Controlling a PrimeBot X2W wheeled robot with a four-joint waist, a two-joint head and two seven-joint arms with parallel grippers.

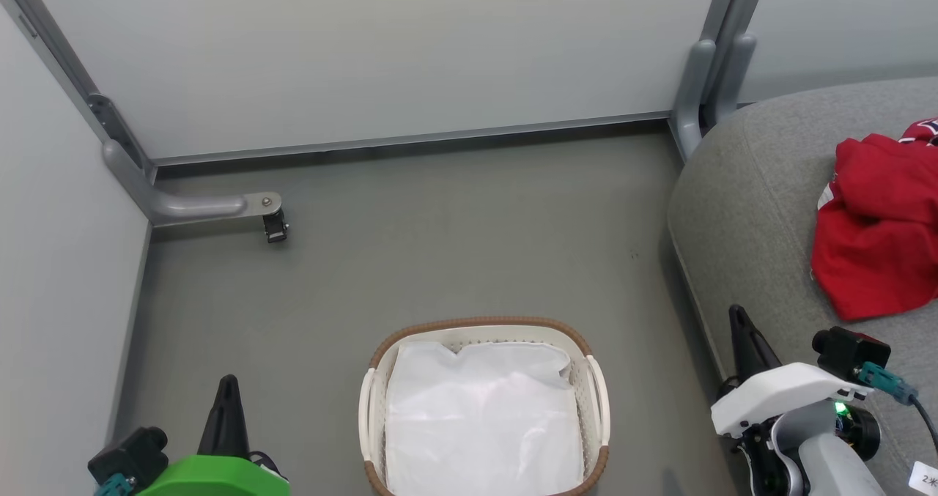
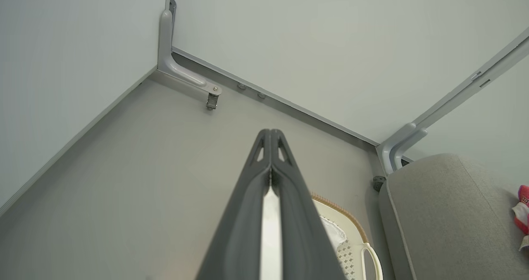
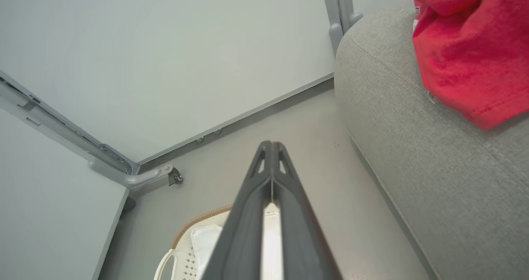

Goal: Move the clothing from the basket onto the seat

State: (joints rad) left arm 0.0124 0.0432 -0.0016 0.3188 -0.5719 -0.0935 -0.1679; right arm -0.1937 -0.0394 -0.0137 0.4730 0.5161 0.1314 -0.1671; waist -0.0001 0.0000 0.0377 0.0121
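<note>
Fingers on the left gripper point(image 1: 228, 386) are pressing flat together with nothing between them, and those on the right gripper point(image 1: 736, 316) are doing the same. I am seeing the two grippers hanging one on either side of the basket point(image 1: 484, 323). Red clothing point(image 1: 879, 239) is lying bunched on the grey seat point(image 1: 747, 210) at my right, apart from the basket. A white sheet point(image 1: 480, 415) is lying inside the basket, which is standing on the grey floor point(image 1: 440, 247) near the seat. Pale wall panels point(image 1: 366, 56) are closing off the corner behind.
</note>
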